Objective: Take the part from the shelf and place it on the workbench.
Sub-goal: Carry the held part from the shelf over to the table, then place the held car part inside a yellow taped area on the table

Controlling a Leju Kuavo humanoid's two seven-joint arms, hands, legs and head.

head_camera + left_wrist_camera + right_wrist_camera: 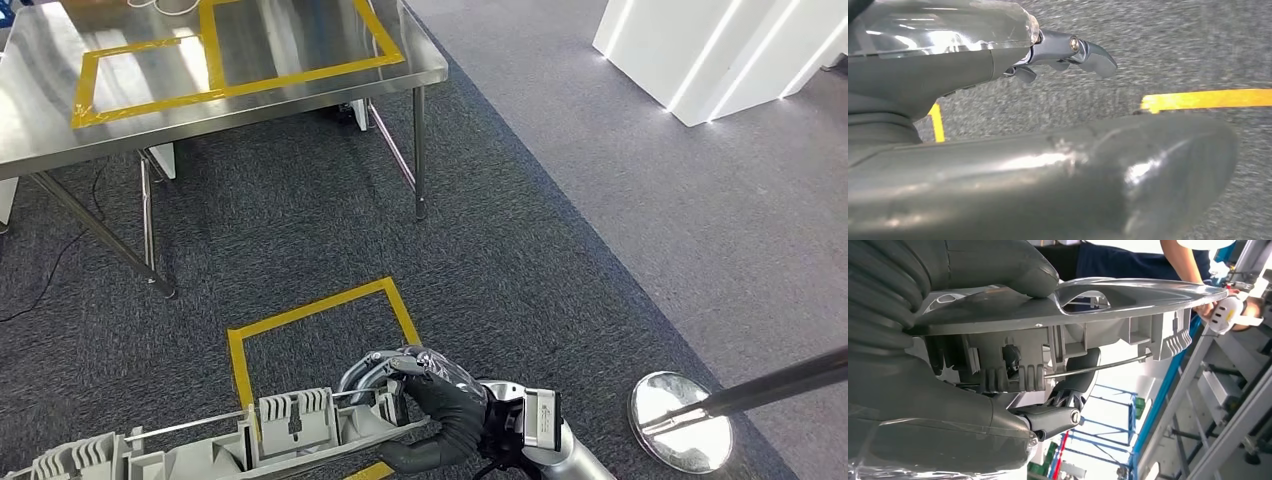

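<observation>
The part is a long grey plastic piece with ribbed clips and a thin metal rod, lying across the bottom of the head view. My right hand grips its right end, fingers wrapped over the top; the right wrist view shows the part clamped between thumb and fingers. The steel workbench, marked with yellow tape, stands ahead at the upper left. My left hand hangs over the carpet, and only carpet shows between finger and thumb.
A yellow tape square marks the carpet in front of me. A round metal base with a dark pole stands at the lower right. A white block sits at the far right. A person and shelf frames are behind.
</observation>
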